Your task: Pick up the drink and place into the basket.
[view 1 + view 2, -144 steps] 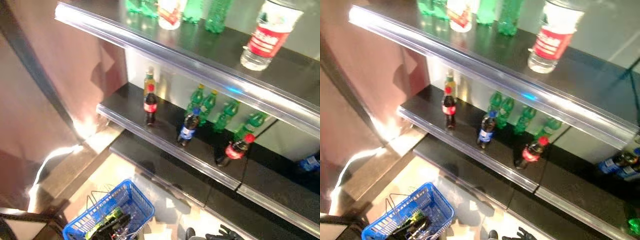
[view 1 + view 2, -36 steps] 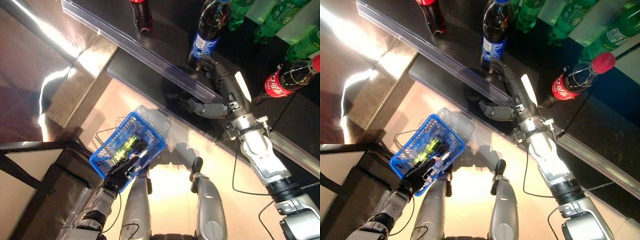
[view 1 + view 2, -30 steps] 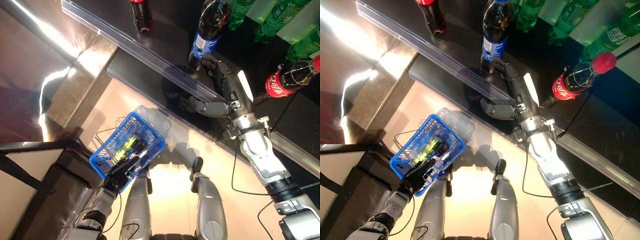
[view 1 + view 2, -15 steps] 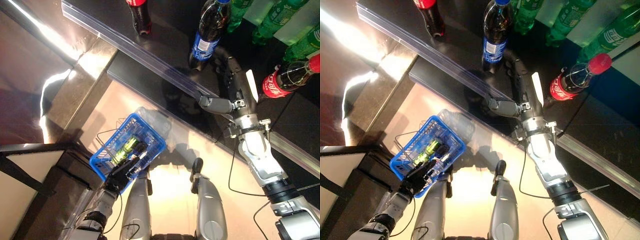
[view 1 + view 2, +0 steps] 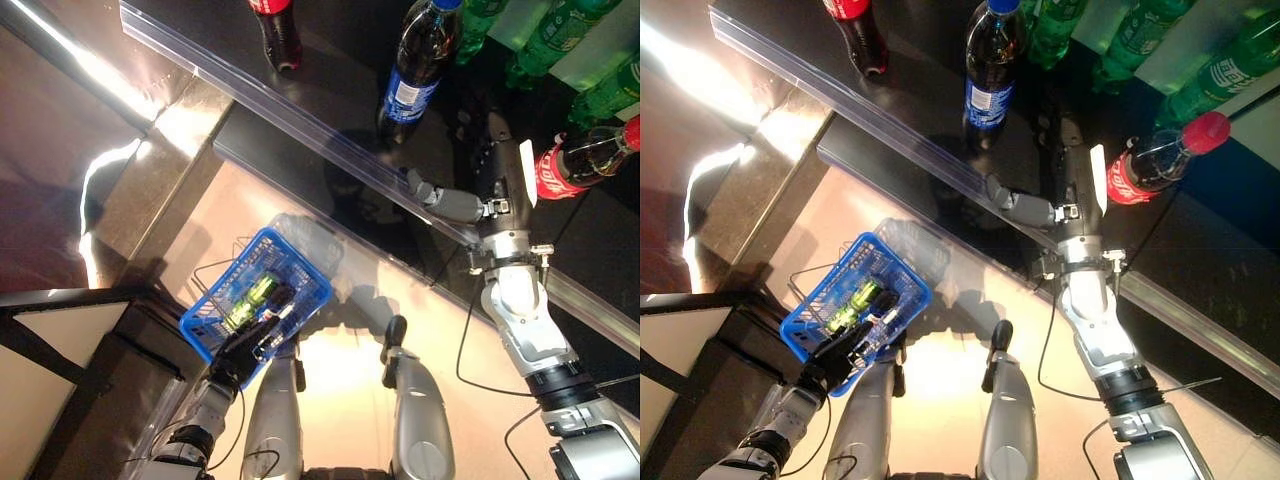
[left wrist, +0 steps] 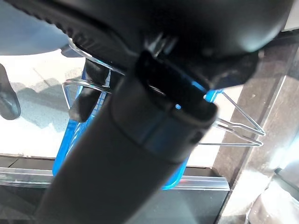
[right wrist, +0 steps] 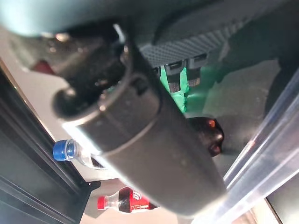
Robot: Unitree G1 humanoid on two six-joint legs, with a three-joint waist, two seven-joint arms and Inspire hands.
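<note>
Two hands are in play. My right hand (image 5: 487,175) reaches over the clear plastic front lip (image 5: 300,120) of the dark shelf (image 5: 340,70), fingers stretched out and relaxed, thumb spread toward that front edge, holding nothing. It sits on the shelf between two bottles: the dark cola bottle with the blue cap and blue label (image 5: 415,65), standing upright near the front edge just beside my fingers but apart from them, and a dark cola bottle with a red cap and red label (image 5: 575,155) just beside the back of the hand. A second red-labelled cola bottle (image 5: 275,30) stands well apart, farther along the front edge. Green plastic bottles (image 5: 555,35) line the back of the shelf, so open room lies mainly along the front strip between the lip and the bottles.

My left hand (image 5: 245,350) is curled round the wire handle (image 6: 238,128) of the blue plastic basket (image 5: 305,275), which hangs low over the pale floor (image 5: 340,320), below the shelf edge. A green can-like item (image 5: 250,297) lies inside; the blue-capped drink stands on the shelf.
</note>
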